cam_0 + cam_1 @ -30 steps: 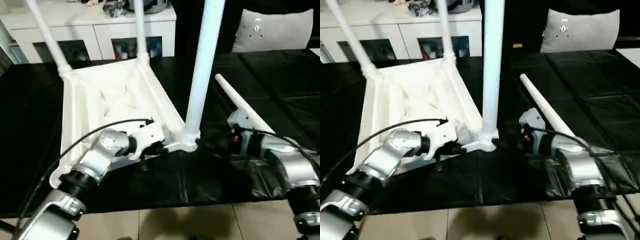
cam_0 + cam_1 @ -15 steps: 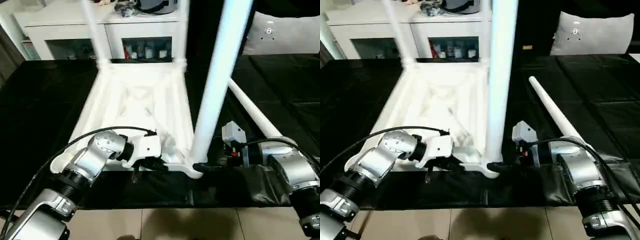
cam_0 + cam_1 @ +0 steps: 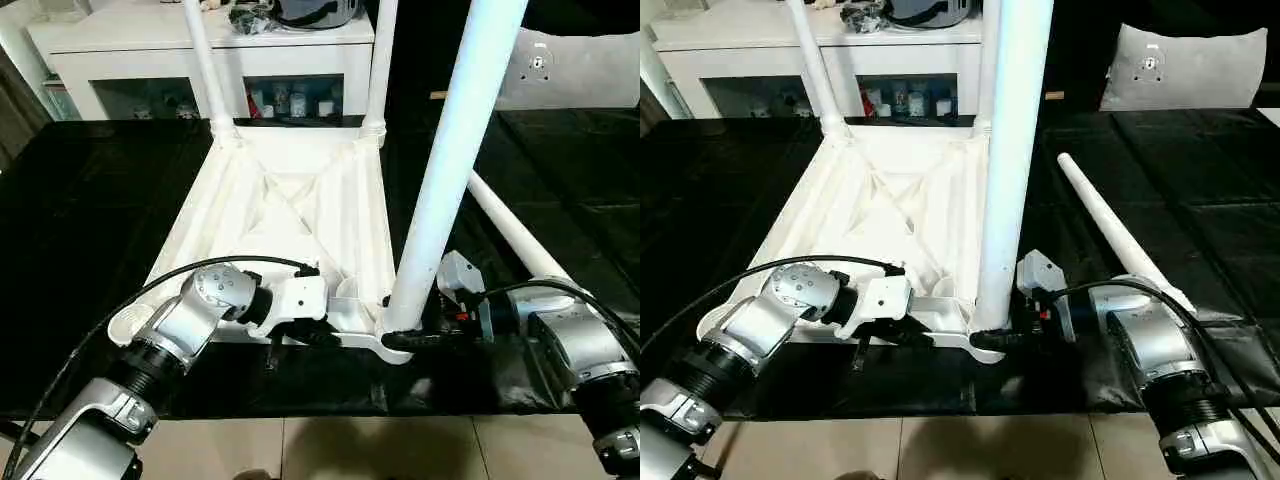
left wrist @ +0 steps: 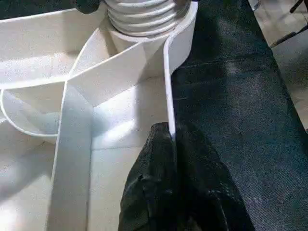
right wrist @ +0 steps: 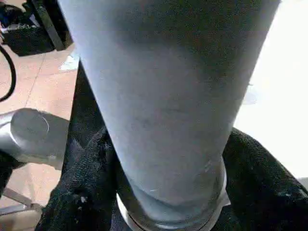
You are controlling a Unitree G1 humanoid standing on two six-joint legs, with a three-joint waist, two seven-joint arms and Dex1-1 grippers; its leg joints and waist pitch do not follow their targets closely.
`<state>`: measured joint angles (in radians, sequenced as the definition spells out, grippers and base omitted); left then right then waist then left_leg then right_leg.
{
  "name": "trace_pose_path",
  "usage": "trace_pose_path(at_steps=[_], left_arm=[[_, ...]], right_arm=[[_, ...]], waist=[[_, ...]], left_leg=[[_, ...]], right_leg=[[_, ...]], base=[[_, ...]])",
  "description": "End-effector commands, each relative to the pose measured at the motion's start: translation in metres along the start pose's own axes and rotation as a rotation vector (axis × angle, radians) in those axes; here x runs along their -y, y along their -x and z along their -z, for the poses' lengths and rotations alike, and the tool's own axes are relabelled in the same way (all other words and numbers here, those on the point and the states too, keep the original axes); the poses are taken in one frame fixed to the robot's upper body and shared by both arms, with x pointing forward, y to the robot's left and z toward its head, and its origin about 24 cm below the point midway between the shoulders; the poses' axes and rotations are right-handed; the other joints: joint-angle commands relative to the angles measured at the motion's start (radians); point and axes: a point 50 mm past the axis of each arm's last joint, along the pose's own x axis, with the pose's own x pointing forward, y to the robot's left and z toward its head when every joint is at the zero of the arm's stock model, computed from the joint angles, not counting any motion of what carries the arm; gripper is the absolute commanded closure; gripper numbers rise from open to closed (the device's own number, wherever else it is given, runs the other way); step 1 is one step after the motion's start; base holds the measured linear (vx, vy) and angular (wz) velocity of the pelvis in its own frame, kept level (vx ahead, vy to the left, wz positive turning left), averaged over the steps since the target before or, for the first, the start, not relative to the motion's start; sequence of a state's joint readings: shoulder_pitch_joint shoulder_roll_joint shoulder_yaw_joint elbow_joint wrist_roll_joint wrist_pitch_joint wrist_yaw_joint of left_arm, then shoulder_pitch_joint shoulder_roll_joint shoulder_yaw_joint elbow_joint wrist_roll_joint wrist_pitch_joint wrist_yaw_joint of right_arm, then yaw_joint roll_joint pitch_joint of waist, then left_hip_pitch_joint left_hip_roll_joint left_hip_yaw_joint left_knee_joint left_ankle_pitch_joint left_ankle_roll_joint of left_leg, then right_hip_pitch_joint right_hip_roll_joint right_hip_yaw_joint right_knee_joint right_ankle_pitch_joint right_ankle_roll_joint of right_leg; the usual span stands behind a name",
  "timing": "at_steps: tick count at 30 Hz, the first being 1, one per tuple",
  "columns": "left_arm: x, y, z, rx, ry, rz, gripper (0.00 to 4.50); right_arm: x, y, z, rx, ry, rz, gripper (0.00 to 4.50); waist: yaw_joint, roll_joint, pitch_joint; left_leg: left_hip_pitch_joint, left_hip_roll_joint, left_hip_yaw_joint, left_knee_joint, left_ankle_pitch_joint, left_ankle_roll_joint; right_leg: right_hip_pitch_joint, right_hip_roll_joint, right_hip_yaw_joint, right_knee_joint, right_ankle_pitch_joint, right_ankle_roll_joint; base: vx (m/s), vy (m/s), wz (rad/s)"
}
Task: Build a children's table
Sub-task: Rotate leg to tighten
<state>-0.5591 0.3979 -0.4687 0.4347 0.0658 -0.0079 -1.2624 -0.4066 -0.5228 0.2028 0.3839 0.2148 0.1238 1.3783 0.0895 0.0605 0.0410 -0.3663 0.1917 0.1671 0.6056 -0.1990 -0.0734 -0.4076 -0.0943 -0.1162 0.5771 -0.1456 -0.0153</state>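
upturned top [image 3: 290,215] lies ribbed side up on the black desk [image 3: 80,220], its near edge along the desk's front edge. three legs stand in corner sockets: two at the far corners, and the near leg [image 3: 450,160] at the near right corner. a fourth leg [image 3: 1105,222] lies loose on the desk toward its right side, slanting away from the front edge.

left claw [image 4: 171,159], closed, pinches the thin rim wall of the top close to the near right socket. right claw [image 5: 168,192] has a finger on each side of the near leg's base, just above the socket collar; whether the fingers [image 5: 79,192] press the leg or merely flank it cannot be told.

risks, as judged: if the near leg is not fully seated, a sideways pull from the right claw could tilt it out of the socket. the left pinch sits on a narrow rim and could slip, letting the top slide on the smooth cover. the near left socket [image 3: 125,325] is partly hidden by the left forearm.

surroundings: a white cabinet [image 3: 130,60] with dark glass doors stands beyond the desk's far edge; a grey cushion [image 3: 1185,65] lies beyond its far right corner. the loose leg lies just beside the right forearm and could be knocked as that arm moves.
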Motion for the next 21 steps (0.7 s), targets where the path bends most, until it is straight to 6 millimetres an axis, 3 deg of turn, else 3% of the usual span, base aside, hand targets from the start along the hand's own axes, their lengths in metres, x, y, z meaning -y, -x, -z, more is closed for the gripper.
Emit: trace_pose_path(at_steps=[1,3,4,5,6,7,8,10,11,15,17,19,21], left_arm=[[0.006,-0.008,-0.001,-0.009,-0.007,0.054,4.5],[0.006,-0.009,-0.004,0.036,0.057,0.016,4.5],[0.003,-0.01,-0.008,0.07,0.12,-0.04,4.5],[0.001,-0.011,-0.009,0.079,0.142,-0.065,4.5],[-0.002,-0.013,-0.013,0.097,0.179,-0.11,4.5],[-0.002,-0.013,-0.013,0.097,0.179,-0.11,4.5],[-0.007,-0.018,-0.02,0.126,0.237,-0.186,4.5],[-0.011,-0.021,-0.024,0.141,0.265,-0.227,4.5],[-0.013,-0.024,-0.028,0.149,0.281,-0.254,4.5],[-0.02,-0.037,-0.043,0.187,0.342,-0.342,4.5],[-0.024,-0.044,-0.051,0.206,0.349,-0.372,4.5],[-0.025,-0.047,-0.055,0.207,0.342,-0.389,4.5],[-0.026,-0.047,-0.054,0.194,0.322,-0.394,4.5]], right_arm=[[0.0,-0.001,-0.006,0.041,0.003,-0.02,1.77],[0.0,-0.008,-0.007,0.079,-0.036,0.016,1.83],[0.002,-0.019,-0.006,0.091,-0.085,0.089,1.83],[0.003,-0.023,-0.005,0.09,-0.104,0.122,1.83],[0.007,-0.03,-0.005,0.096,-0.122,0.19,1.84],[0.007,-0.03,-0.005,0.096,-0.122,0.19,1.84],[0.015,-0.042,-0.004,0.107,-0.156,0.31,1.84],[0.019,-0.048,-0.004,0.107,-0.185,0.374,1.85],[0.021,-0.052,-0.004,0.103,-0.207,0.415,1.85],[0.034,-0.063,-0.001,0.085,-0.337,0.594,1.85],[0.038,-0.065,-0.004,0.097,-0.327,0.635,1.85],[0.039,-0.066,-0.007,0.111,-0.305,0.649,1.29],[0.038,-0.064,-0.009,0.133,-0.298,0.642,1.15]], waist=[[-0.007,-0.025,-0.067],[-0.006,-0.025,-0.067],[-0.012,-0.016,-0.066],[-0.014,-0.018,-0.064],[-0.019,-0.011,-0.062],[-0.026,-0.015,-0.06],[-0.037,-0.017,-0.059],[-0.059,-0.022,-0.056],[-0.074,-0.02,-0.053],[-0.117,-0.02,-0.052],[-0.125,-0.019,-0.055],[-0.125,-0.016,-0.058],[-0.127,-0.017,-0.061]], left_leg=[[0.003,0.037,-0.002,-0.069,-0.161,0.111],[0.002,0.039,-0.003,-0.07,-0.156,0.111],[0.002,0.039,-0.001,-0.071,-0.158,0.104],[0.001,0.038,-0.003,-0.072,-0.161,0.1],[0.002,0.034,-0.004,-0.074,-0.177,0.087],[0.001,0.032,-0.003,-0.074,-0.188,0.077],[0.003,0.028,-0.005,-0.074,-0.213,0.065],[-0.002,0.021,-0.008,-0.073,-0.238,0.054],[-0.002,0.018,-0.01,-0.072,-0.254,0.05],[0.002,0.007,-0.012,-0.061,-0.304,0.059],[0.004,0.009,-0.013,-0.059,-0.307,0.072],[0.001,0.011,-0.014,-0.061,-0.295,0.079],[-0.006,0.015,-0.015,-0.066,-0.273,0.095]], right_leg=[[0.058,-0.054,0.048,-0.066,-0.362,-0.168],[0.06,-0.056,0.049,-0.064,-0.351,-0.174],[0.059,-0.052,0.049,-0.066,-0.341,-0.177],[0.059,-0.053,0.049,-0.066,-0.344,-0.178],[0.059,-0.052,0.046,-0.07,-0.381,-0.169],[0.06,-0.052,0.045,-0.073,-0.403,-0.16],[0.06,-0.052,0.041,-0.081,-0.457,-0.141],[0.061,-0.051,0.033,-0.091,-0.52,-0.113],[0.06,-0.05,0.029,-0.096,-0.56,-0.095],[0.051,-0.046,0.012,-0.118,-0.634,-0.06],[0.049,-0.046,0.01,-0.123,-0.618,-0.054],[0.051,-0.047,0.012,-0.118,-0.587,-0.065],[0.056,-0.047,0.019,-0.109,-0.521,-0.088]], base=[[0.0,0.0,0.0],[0.0,0.0,0.0],[0.0,0.0,0.0],[0.0,0.0,0.0],[0.0,0.0,0.0],[0.0,0.0,0.0],[0.0,0.0,0.0],[0.0,0.0,0.0],[0.0,0.0,0.0],[0.0,0.0,0.0],[0.0,0.0,0.0],[0.0,0.0,0.0],[0.0,0.0,0.0]])
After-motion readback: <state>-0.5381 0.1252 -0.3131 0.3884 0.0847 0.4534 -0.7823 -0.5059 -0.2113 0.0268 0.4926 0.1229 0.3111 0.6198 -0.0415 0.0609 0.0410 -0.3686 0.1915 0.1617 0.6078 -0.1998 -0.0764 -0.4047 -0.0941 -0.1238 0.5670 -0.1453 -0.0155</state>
